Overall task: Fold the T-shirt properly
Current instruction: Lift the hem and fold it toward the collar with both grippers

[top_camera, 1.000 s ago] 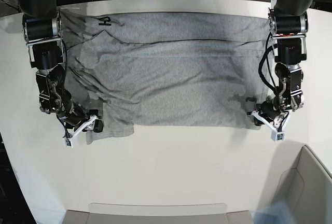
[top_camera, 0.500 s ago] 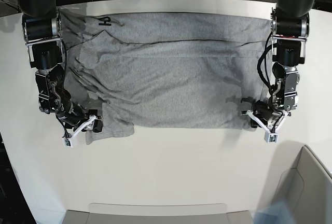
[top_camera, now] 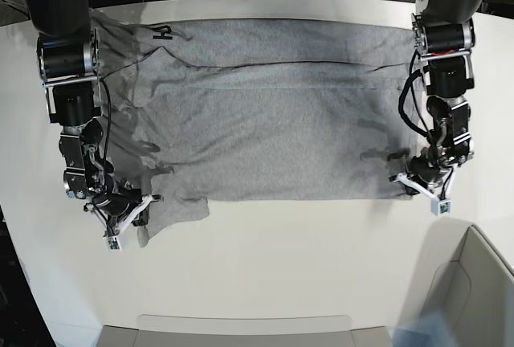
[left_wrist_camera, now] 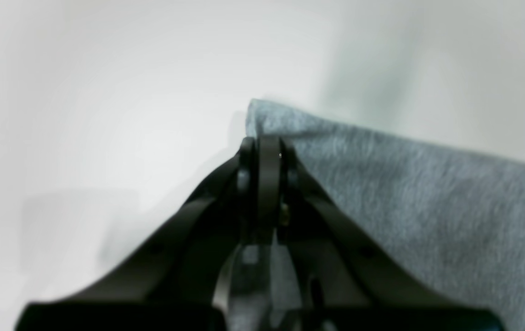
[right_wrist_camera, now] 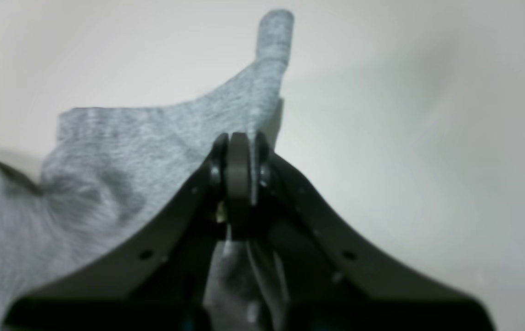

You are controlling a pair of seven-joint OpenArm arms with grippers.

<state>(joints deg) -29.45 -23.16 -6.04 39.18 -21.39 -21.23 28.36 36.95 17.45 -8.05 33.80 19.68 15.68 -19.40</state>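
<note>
With both near corners of the T-shirt (top_camera: 273, 114) pinched, the fold across the worktop (top_camera: 265, 267) can begin, and it needs the two arms to rise together. The garment lies spread wide on the white surface, its far edge by the robot's base, a dark letter showing at one far corner. The left tool (left_wrist_camera: 267, 154) is clenched on the square hem corner; the right tool (right_wrist_camera: 239, 151) is clenched on a looser, bunched flap, with a strip of cloth standing past its tip. I would lift evenly, keep the near edge taut between the grips, carry it toward the far edge and lay it down square. That right-hand bunching looks likeliest to skew the crease.
</note>
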